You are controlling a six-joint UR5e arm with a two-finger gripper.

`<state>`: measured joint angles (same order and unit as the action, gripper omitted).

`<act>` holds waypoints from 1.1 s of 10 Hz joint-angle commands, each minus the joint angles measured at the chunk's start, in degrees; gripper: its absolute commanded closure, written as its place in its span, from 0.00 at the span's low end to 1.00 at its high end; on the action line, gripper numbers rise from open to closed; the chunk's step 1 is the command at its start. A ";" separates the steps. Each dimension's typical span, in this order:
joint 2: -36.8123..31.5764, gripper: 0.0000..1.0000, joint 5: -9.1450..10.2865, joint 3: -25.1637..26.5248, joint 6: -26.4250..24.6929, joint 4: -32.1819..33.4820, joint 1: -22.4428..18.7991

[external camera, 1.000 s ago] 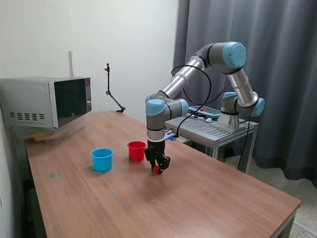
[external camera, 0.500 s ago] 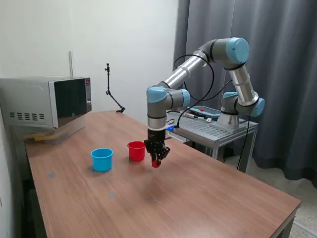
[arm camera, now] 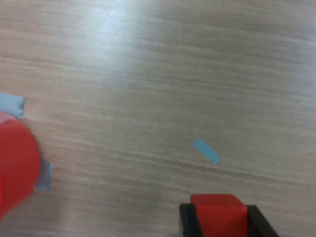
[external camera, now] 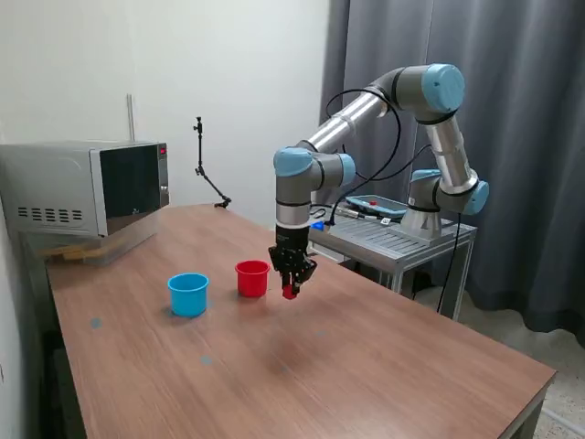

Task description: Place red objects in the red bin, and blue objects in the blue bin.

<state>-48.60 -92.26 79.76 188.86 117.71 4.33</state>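
The pincer (external camera: 290,289) holds a red cube (arm camera: 218,212) clamped between its two black fingers (arm camera: 187,219), clear of the surface (external camera: 384,366) and just to the exterior view's right of the red cup (external camera: 252,278). The blue cup (external camera: 188,294) stands a little further to the exterior view's left, apart from the red one. In the wrist view the red cup's rim shows at the picture's edge, with bits of pale tape (arm camera: 206,151) stuck on the wood; no other cubes can be seen in either view. The step in hand appears to be carrying this cube over the red cup and dropping it in. To do that well, the cube's underside should ride above the cup's rim before any sideways travel, since the cup looks light and a knock from the fingers would likely shove or tip it. The cube should be centred over the opening, not over the rim, because the mouth is not much wider than the pincer. A low release would keep the cube from bouncing out, and the fingers need only part a little to let it fall.
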 commanded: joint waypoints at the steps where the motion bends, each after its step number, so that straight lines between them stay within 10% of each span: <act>1: -1.49 1.00 -0.29 0.13 -1.21 -0.02 1.89; 5: -2.98 1.00 -4.76 0.22 -4.73 -0.02 6.12; 11: -3.96 1.00 -6.18 1.36 -5.96 -1.24 9.20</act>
<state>-52.50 -98.31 80.59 183.23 117.26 12.88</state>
